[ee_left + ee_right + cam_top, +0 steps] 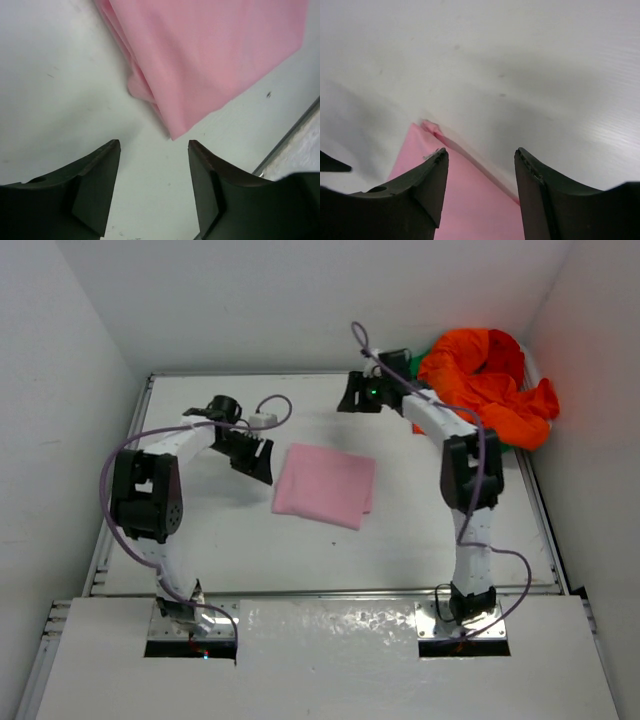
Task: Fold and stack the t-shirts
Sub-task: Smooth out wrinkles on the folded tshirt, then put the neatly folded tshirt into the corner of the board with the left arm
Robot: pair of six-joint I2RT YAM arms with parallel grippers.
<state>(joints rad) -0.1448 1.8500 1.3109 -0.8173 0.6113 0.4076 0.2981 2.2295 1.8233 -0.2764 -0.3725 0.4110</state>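
Observation:
A pink t-shirt (pixel 325 485) lies folded into a flat rectangle at the middle of the table. My left gripper (pixel 257 466) hovers just off its left edge, open and empty. In the left wrist view the pink t-shirt (pixel 210 55) has its corner just ahead of the left gripper (pixel 154 146). My right gripper (pixel 351 397) hangs open and empty above the table behind the shirt. The right wrist view shows the pink t-shirt (pixel 480 210) below the right gripper (pixel 480 152). A bright orange t-shirt (pixel 490 385) is heaped at the back right, with green cloth (pixel 422 363) beneath it.
White walls close in the table on the left, back and right. Metal rails (pixel 120 490) run along the table's edges. Purple cables (pixel 115 465) loop off both arms. The crumpled heap fills the back right corner beside the right arm's elbow (pixel 470 465).

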